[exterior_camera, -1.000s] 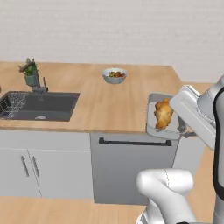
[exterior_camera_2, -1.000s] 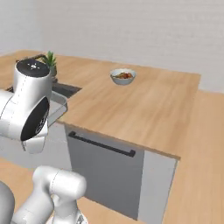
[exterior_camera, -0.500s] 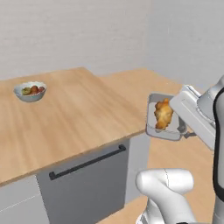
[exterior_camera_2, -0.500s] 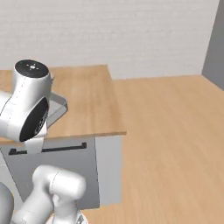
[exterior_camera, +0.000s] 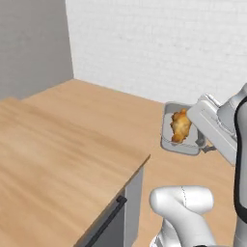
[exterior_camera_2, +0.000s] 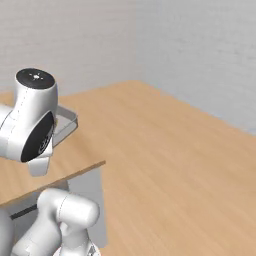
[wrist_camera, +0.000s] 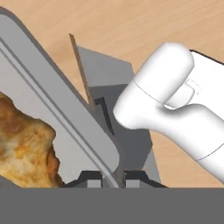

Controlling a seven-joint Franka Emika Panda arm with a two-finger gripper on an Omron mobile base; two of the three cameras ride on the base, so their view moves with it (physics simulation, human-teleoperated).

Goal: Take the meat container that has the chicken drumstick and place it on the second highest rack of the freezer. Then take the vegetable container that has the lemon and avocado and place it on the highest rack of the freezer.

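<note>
1. The meat container is a shallow grey tray with rounded corners, held level in the air, its rim pinched between the fingertips.
2. The chicken drumstick, golden-brown and lumpy, lies inside the tray, just beyond the fingertips.

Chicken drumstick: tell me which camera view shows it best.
The left base view: the whole chicken drumstick lies in the grey container that the gripper holds by its rim. The hand view crops it to a close slice. The right base view shows just a container corner beside the arm.
</note>
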